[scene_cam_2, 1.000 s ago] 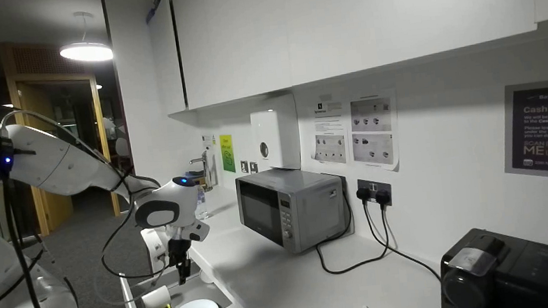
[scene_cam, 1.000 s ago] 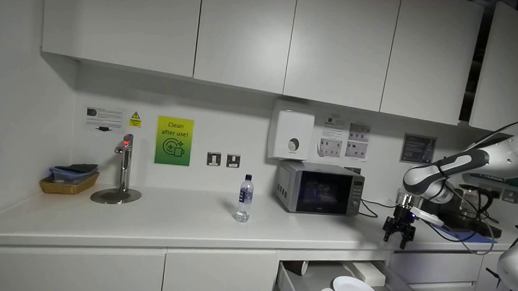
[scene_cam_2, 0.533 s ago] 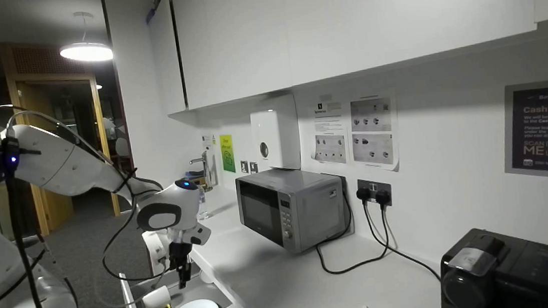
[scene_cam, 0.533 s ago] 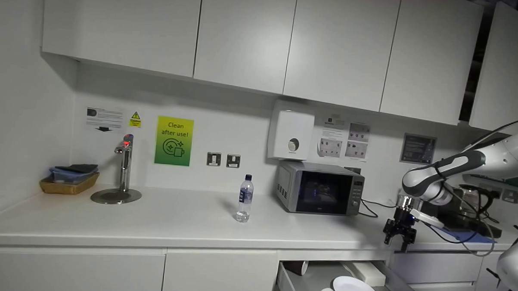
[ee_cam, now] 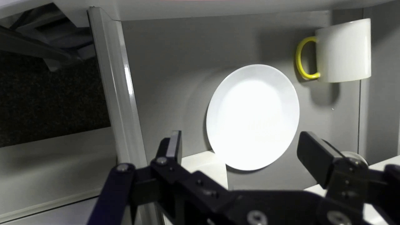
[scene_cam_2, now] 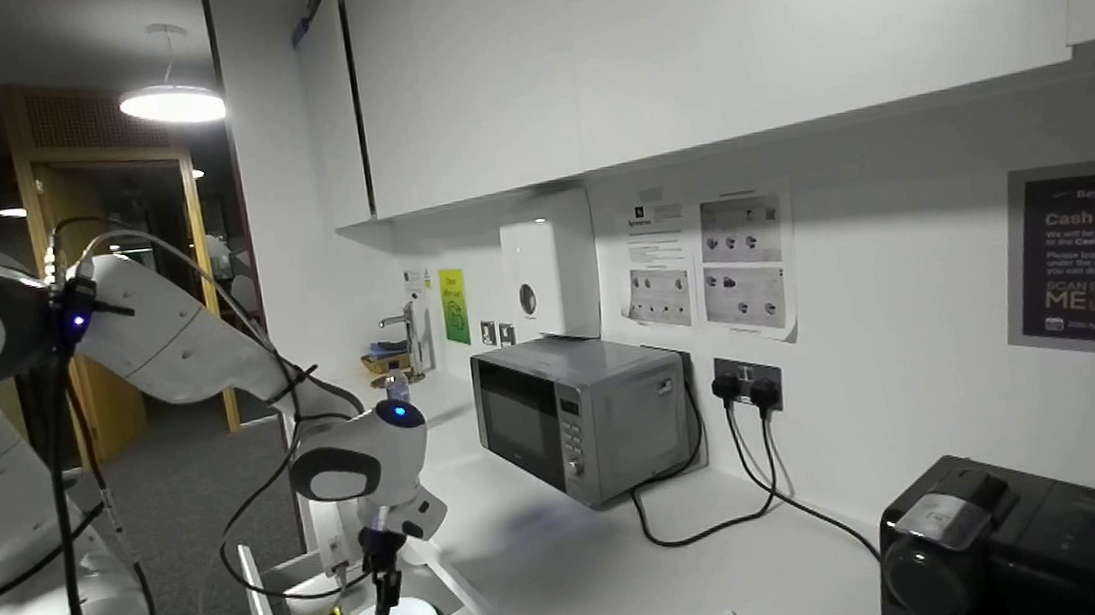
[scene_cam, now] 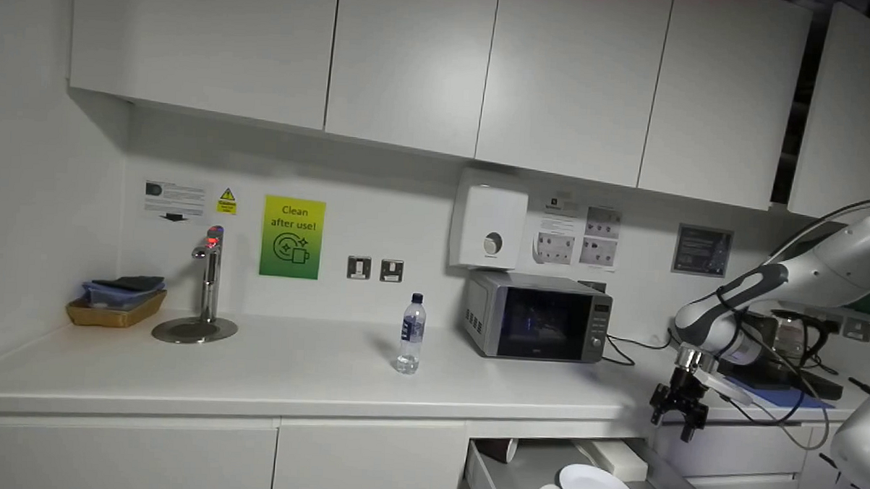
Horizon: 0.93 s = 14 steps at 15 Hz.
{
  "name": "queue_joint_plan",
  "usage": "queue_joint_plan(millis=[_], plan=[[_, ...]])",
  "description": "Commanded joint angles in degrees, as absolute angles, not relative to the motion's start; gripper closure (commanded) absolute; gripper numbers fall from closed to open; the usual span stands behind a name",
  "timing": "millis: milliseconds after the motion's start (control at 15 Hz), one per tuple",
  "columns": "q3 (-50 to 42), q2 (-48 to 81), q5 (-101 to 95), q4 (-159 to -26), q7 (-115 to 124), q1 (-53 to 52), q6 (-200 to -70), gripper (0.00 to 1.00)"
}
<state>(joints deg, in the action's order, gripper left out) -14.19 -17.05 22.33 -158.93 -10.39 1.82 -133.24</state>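
Gripper [ee_cam: 241,141], one, spread wide and holding nothing over open drawer [ee_cam: 123,81] with white plate [ee_cam: 254,118]; an off-centre descent could strike the drawer's side edge.

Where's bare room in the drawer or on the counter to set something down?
In the drawer, between side wall, plate and mug, in the wrist view. On the counter, between tap and bottle. Crowded: the narrow gap between plate and mug, and plate's edge by the box.
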Motion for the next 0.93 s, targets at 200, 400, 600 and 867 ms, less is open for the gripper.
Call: queue_joint_plan(millis=[200, 400, 600, 867], plan=[[-15.6, -7.4, 36.6, -157.6, -26.0, 1.4, -136.3, 0.0], [-14.0, -3.6, 39.5, -157.4, -30.8, 2.2, -136.1, 0.0], [-12.3, 0.7, 40.7, -157.1, -34.2, 2.7, -137.3, 0.0], [-8.8, 5.5, 44.4, -155.9, -36.6, 3.0, -142.0, 0.0]])
